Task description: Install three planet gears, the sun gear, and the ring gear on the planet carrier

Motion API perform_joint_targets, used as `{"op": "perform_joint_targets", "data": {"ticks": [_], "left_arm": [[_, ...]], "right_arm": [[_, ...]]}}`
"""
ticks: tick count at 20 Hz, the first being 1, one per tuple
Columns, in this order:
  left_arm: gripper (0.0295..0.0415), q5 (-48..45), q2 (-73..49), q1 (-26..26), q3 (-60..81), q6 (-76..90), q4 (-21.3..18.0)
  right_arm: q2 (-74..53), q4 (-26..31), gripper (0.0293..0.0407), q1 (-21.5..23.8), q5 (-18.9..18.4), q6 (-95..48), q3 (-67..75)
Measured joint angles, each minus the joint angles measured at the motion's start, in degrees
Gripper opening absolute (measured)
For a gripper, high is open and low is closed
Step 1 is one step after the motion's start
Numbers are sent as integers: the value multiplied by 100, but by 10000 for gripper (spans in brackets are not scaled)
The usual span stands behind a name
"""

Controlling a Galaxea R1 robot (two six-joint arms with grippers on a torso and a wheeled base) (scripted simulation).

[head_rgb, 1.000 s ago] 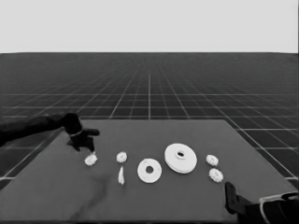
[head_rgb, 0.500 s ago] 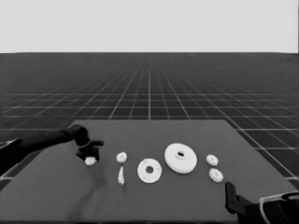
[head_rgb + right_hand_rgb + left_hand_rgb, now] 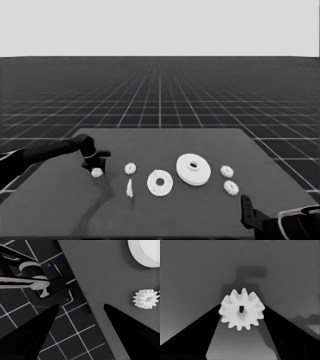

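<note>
My left gripper stands over the table's left part, open, with a small toothed gear on the table between its fingertips. In the left wrist view that gear fills the gap between the two fingers, its teeth near both tips. A second gear lies just to its right. The smaller round part sits mid-table, the larger round part right of it. Two more gears lie farther right. My right gripper is parked at the lower right corner, open.
A thin white piece stands in front of the second gear, left of the smaller round part. The right wrist view shows a gear, an edge of the larger round part, the table's edge and dark machinery over the floor grid.
My left arm has swung in and come down over the leftmost gear, its fingers now on either side of it. The gear has not moved. The right arm stays still.
</note>
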Motion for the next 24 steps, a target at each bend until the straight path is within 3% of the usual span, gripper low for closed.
{"op": "perform_joint_targets", "data": {"ticks": [4,6,8,14,15,16,19,24], "left_arm": [[312,0,0,0,0,0,0],[312,598,-371,-636,754,-293,-298],[312,798,-432,-910,869,-328,-450],[312,898,-444,-1033,891,-331,-533],[313,1110,-15,-1029,1931,-2424,-253],[313,1269,1192,-1025,2050,-3428,-182],[313,1314,3042,-1019,711,-3626,-211],[313,1295,3490,-1014,96,-3467,-227]], "right_arm": [[0,0,385,0,0,0,0],[0,0,385,0,0,0,0],[0,0,385,0,0,0,0],[0,0,385,0,0,0,0],[0,0,385,0,0,0,0],[0,0,385,0,0,0,0],[0,0,385,0,0,0,0],[0,0,385,0,0,0,0]]}}
